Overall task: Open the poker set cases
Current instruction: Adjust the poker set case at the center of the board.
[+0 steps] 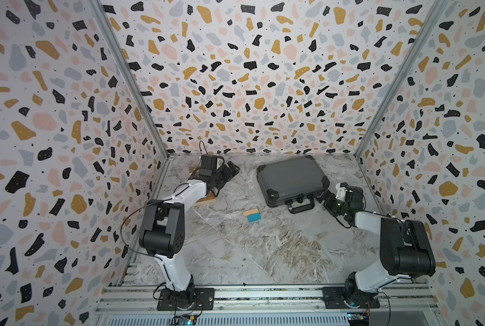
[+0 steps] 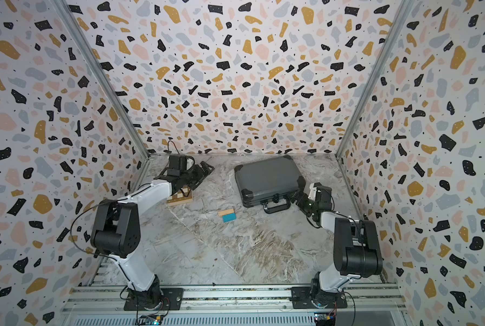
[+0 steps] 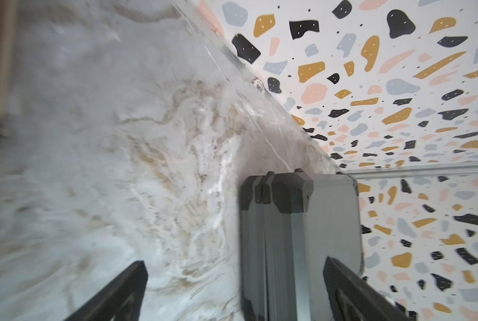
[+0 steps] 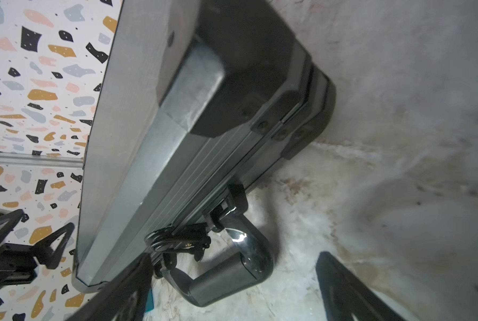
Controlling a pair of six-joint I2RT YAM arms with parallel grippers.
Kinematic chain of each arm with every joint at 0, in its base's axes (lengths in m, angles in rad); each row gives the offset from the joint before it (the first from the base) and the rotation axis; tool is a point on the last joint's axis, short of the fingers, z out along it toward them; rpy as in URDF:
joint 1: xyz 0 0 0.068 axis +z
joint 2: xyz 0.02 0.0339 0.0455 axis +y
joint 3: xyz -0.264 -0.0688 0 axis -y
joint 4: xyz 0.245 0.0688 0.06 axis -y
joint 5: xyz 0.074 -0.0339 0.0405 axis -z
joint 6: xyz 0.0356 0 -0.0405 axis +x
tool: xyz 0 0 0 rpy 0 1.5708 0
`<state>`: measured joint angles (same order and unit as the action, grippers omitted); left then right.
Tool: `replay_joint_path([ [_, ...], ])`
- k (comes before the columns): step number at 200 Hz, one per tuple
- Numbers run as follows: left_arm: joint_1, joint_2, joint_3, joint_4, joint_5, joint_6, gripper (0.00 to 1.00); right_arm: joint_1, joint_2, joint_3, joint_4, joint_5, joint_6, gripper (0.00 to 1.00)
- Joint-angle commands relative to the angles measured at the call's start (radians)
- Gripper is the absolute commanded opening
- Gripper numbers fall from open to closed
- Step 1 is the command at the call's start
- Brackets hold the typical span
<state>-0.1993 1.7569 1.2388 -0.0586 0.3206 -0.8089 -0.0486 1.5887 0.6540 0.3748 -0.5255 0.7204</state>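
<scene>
The poker set case point(image 1: 290, 176) point(image 2: 266, 176) is a dark grey briefcase with black corners, lying flat and closed at the back right of the marble table. Its black handle point(image 1: 300, 204) point(image 4: 226, 278) points toward the front. My right gripper point(image 1: 321, 197) point(image 4: 232, 266) is open and low beside the case's front right corner. In the right wrist view the handle lies between its fingers, with no grip on it. My left gripper point(image 1: 232, 169) point(image 3: 233, 265) hangs open left of the case point(image 3: 329, 216), holding nothing.
A wooden checkered box point(image 1: 204, 199) point(image 2: 180, 197) lies under my left forearm by the left wall. A small wooden block point(image 1: 251, 212) and a teal block point(image 1: 254, 217) lie mid-table, in front of the case. Patterned walls close in three sides.
</scene>
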Motion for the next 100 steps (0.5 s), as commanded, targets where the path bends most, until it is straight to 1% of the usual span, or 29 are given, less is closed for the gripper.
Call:
replay_joint_path([
  [1, -0.026, -0.058, -0.068, -0.112, -0.051, 0.113, 0.99, 0.032, 0.045, 0.005, 0.147, -0.014, -0.03, 0.95],
  [23, -0.026, -0.117, -0.139, -0.101, -0.07, 0.107, 0.99, 0.059, 0.087, 0.023, 0.196, -0.034, -0.03, 0.95],
  [37, -0.026, -0.146, -0.185, -0.079, -0.112, 0.101, 0.99, 0.086, 0.094, 0.036, 0.19, -0.036, -0.044, 0.95],
  [57, -0.026, -0.173, -0.22, -0.063, -0.149, 0.096, 0.99, 0.119, 0.088, 0.042, 0.181, -0.035, -0.057, 0.95],
  [100, -0.026, -0.203, -0.267, -0.014, -0.178, 0.058, 0.99, 0.189, 0.046, 0.042, 0.136, -0.016, -0.08, 0.95],
])
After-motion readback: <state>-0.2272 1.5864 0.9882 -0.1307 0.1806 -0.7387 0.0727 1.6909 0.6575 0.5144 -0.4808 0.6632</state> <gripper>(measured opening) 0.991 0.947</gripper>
